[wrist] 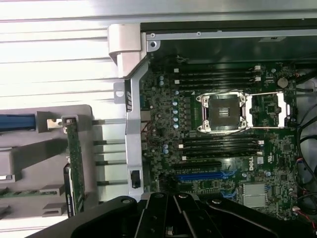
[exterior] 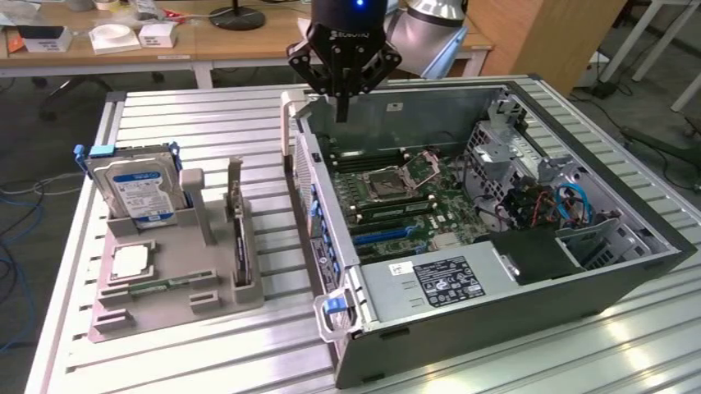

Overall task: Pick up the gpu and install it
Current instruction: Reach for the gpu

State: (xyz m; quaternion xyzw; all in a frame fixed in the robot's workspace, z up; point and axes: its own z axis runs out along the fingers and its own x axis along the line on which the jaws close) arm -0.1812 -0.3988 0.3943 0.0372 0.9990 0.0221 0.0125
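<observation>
Slatted aluminium table [exterior: 197, 123] bears the thin dark-green gpu [exterior: 238, 238], upright in a grey holder [exterior: 164, 308], well apart from the black claw [exterior: 341, 111], pinched narrow and empty.

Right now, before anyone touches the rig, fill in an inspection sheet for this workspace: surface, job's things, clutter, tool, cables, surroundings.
Surface: slatted metal table, carrying a grey holder and an open computer case.
Job's things: gpu stands on edge in the holder's slot, untouched; motherboard lies exposed inside the case.
Clutter: hard drive upright in the holder; processor chip lying flat and memory stick on edge in it.
Tool: tool shut, empty, above the case's left part.
Cables: blue and red cables inside the case; floor cables at the exterior view's left.
Surroundings: wooden desk behind, with small boxes.
</observation>
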